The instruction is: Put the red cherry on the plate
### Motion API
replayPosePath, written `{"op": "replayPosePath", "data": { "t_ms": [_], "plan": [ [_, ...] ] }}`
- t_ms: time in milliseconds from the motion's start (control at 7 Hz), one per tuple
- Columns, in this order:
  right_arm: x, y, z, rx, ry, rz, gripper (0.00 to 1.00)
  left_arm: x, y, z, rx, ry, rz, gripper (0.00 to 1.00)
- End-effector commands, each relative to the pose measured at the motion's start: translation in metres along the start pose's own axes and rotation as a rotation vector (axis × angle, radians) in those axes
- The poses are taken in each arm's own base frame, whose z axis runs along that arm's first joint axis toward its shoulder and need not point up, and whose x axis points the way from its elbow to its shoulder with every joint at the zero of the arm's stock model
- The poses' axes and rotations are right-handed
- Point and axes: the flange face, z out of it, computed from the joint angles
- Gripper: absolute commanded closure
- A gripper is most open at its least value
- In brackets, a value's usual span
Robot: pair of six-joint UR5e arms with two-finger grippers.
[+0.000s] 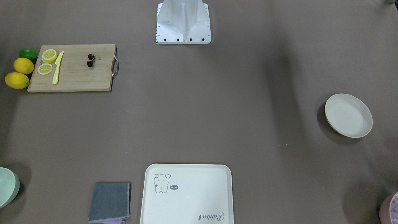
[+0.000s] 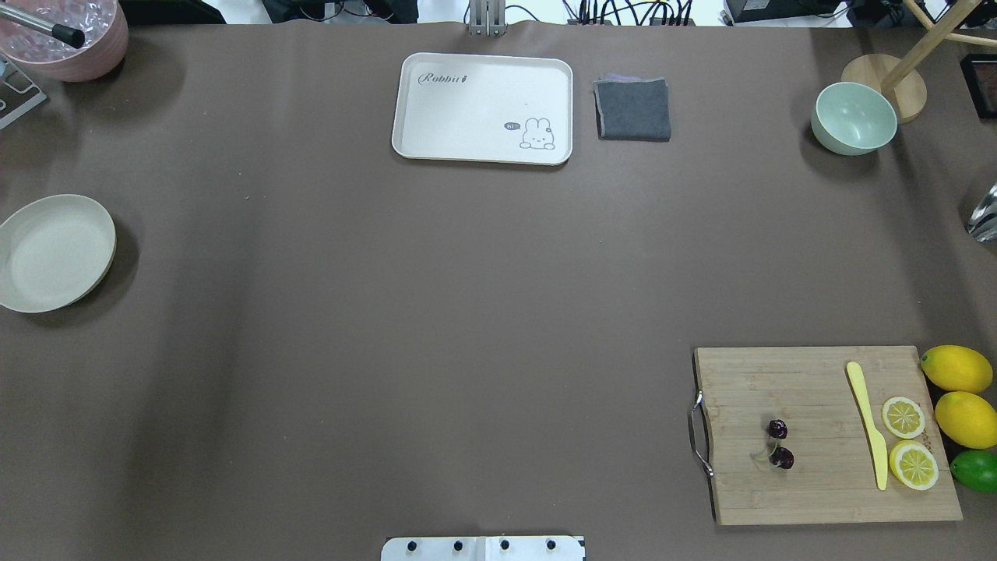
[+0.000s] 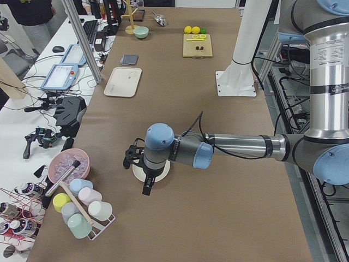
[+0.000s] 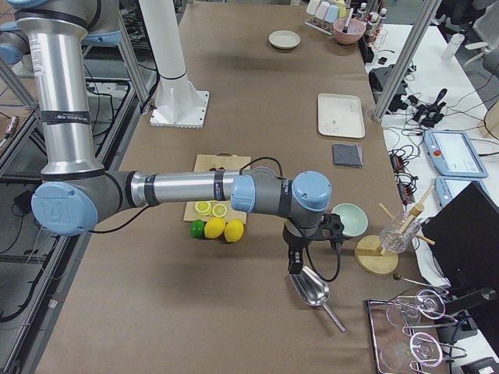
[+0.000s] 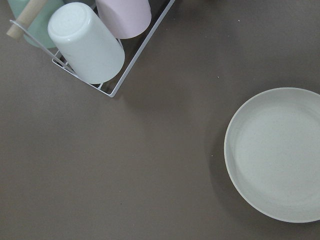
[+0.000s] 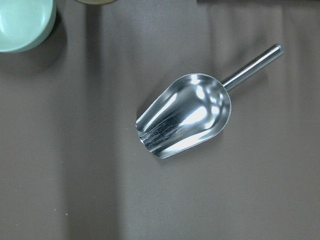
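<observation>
On the cutting board (image 2: 818,483), toward its metal-handled end: red cherry (image 2: 779,442) — two dark fruits on joined pale stems, lying flat, apart from everything else on the board. Cutting board placed at the near right corner of the table (image 2: 467,312).

At the board's outer end: yellow knife (image 2: 868,425), with two lemon slices (image 2: 903,417) just beside it. Off that end, on the table and against the board's edge: two whole lemons (image 2: 966,419) and a lime (image 2: 977,470).

At the left edge of the table, about midway along it: plate (image 2: 54,253), upright and bare, well apart from the red cherry.

Along the far edge: bear tray (image 2: 483,109) at the middle, folded grey cloth (image 2: 632,109) just beside it, green bowl (image 2: 854,118) toward the far right corner, pink bowl (image 2: 70,39) at the far left corner.

Left gripper (image 3: 147,188): pointed down above the left end of the table, at the plate, with a wire cup rack (image 5: 85,45) near. Finger spacing — fully open.

Right gripper (image 4: 295,265): pointed down above the right end of the table, over a metal scoop (image 6: 185,115), past the lemons. Finger spacing — fully open.
</observation>
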Motion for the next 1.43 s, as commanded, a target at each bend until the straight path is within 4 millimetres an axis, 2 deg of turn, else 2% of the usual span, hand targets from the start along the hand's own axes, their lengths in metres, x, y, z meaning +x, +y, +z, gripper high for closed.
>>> {"op": "replayPosePath", "data": {
  "t_ms": [0,143,286,429,571,857,1000,1286],
  "plan": [
    [-0.006,-0.001,-0.006,0.013,0.002,0.035,0.00,0.015,-0.017,-0.003,0.067,0.009,0.081,0.02],
    [-0.009,0.003,-0.010,0.022,0.002,0.054,0.00,0.018,-0.019,0.017,0.098,0.019,0.143,0.02],
    [-0.011,0.007,-0.012,0.026,0.002,0.052,0.00,0.026,-0.028,0.030,0.099,0.033,0.163,0.02],
    [-0.011,0.007,-0.012,0.026,0.002,0.051,0.00,0.032,-0.037,0.055,0.067,0.073,0.083,0.02],
    [-0.011,0.007,-0.012,0.027,0.002,0.050,0.00,0.044,-0.037,0.085,0.066,0.111,0.028,0.02],
    [-0.013,0.007,-0.014,0.030,0.002,0.048,0.00,0.071,-0.013,0.169,0.029,0.181,0.003,0.02],
    [-0.015,0.006,-0.016,0.035,0.002,0.044,0.00,0.079,-0.009,0.191,-0.013,0.184,0.009,0.02],
    [-0.018,0.006,-0.020,0.043,0.002,0.043,0.00,0.071,0.004,0.208,-0.053,0.175,0.001,0.02]
  ]
}}
